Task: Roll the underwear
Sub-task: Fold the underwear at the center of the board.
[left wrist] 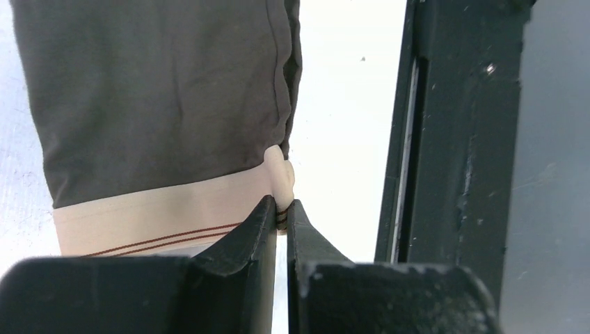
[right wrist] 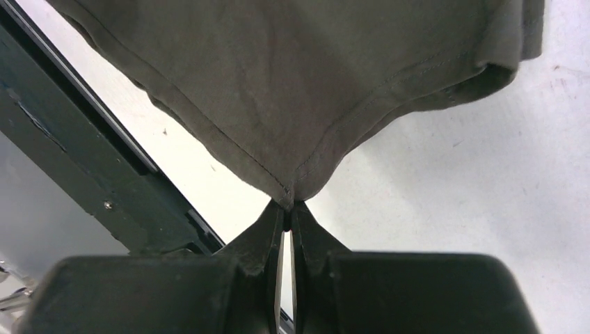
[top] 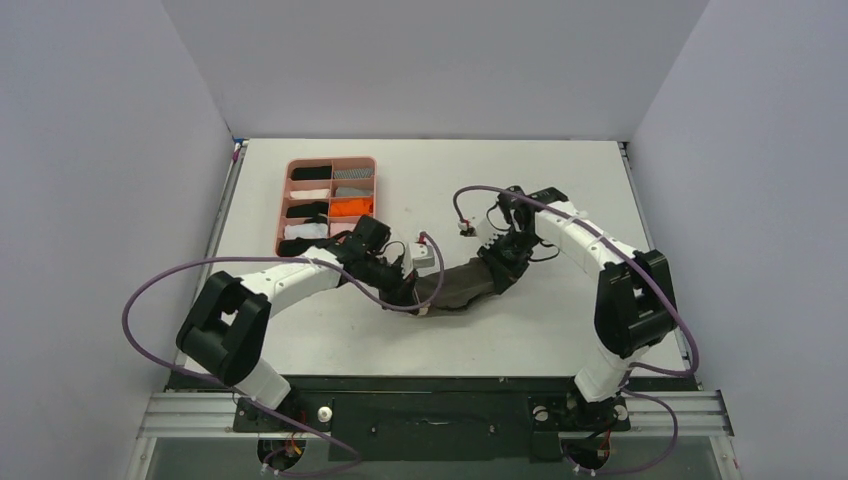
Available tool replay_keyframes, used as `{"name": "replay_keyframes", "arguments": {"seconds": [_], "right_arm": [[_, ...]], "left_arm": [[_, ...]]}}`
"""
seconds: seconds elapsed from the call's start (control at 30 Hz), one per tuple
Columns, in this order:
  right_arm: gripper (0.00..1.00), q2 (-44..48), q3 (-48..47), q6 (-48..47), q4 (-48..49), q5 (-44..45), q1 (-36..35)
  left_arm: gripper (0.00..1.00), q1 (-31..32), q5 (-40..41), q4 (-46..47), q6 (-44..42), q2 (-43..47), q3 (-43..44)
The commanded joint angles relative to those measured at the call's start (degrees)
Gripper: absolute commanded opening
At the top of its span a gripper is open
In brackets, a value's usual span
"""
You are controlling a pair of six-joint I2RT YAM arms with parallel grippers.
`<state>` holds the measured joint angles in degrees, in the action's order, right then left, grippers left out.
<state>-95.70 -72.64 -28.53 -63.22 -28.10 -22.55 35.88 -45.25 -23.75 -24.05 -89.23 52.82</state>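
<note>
The underwear (top: 462,284) is dark grey-brown cloth with a beige waistband, stretched between both grippers at the table's middle. My left gripper (top: 424,298) is shut on the waistband's corner; in the left wrist view the gripper (left wrist: 282,212) pinches the beige band (left wrist: 160,212) below the dark cloth (left wrist: 160,90). My right gripper (top: 500,268) is shut on a hem corner of the dark cloth; in the right wrist view the gripper (right wrist: 286,207) grips the cloth's (right wrist: 299,76) pointed corner, and the cloth hangs a little above the white table.
A pink tray (top: 288,205) with several small rolled cloths stands at the back left, close behind the left arm. The table's black front edge (left wrist: 445,139) lies near the left gripper and also shows in the right wrist view (right wrist: 76,174).
</note>
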Motion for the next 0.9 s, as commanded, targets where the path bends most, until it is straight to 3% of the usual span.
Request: {"name": "replay_keyframes", "arguments": {"seconds": [0.0,0.3,0.87], "right_arm": [[0.0,-4.98,-6.43,2.69,-4.26,-3.18,0.59],[0.0,-13.88,-18.53,5.42,-6.61,-3.37,3.16],[0.0,-28.36,-33.17,9.58,-6.29,-5.09,6.13]], "left_arm": [[0.0,-4.26,-10.46,-1.77,4.82,-3.13,4.34],[0.0,-9.68,-13.7,0.5,14.97,-10.39,8.77],[0.0,-13.55,-6.29,6.73,27.26,-15.65,10.99]]}}
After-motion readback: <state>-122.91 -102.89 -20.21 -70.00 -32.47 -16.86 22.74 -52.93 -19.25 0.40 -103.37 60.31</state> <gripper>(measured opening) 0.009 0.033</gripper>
